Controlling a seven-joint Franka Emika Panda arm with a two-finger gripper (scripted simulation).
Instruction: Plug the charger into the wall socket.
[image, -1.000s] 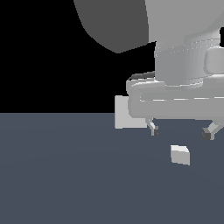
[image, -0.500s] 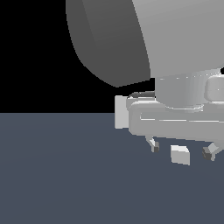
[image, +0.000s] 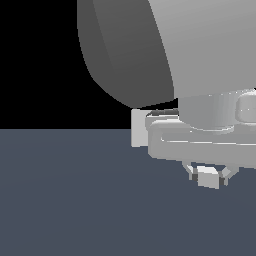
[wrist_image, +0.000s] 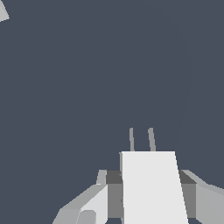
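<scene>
The charger (image: 207, 176) is a small white-grey block resting on the dark floor, at the exterior view's lower right. My gripper (image: 208, 179) has come down over it, one finger at each side, and looks shut on it. In the wrist view the charger (wrist_image: 151, 188) fills the space between the dark pads (wrist_image: 114, 192), and its two thin prongs (wrist_image: 141, 139) point away from me. The wall socket (image: 138, 127) is a pale upright panel behind my hand, mostly hidden by it. A pale corner (wrist_image: 2, 11) at the wrist view's edge may be the same panel.
The arm's large grey body (image: 165, 50) fills the upper part of the exterior view. A flat dark blue-grey floor (image: 75, 200) spreads around the charger. Beyond the floor's far edge there is only black.
The hand has dropped lower over the charger and its fingers have drawn in from wide apart to the block's sides. The charger has stayed where it was.
</scene>
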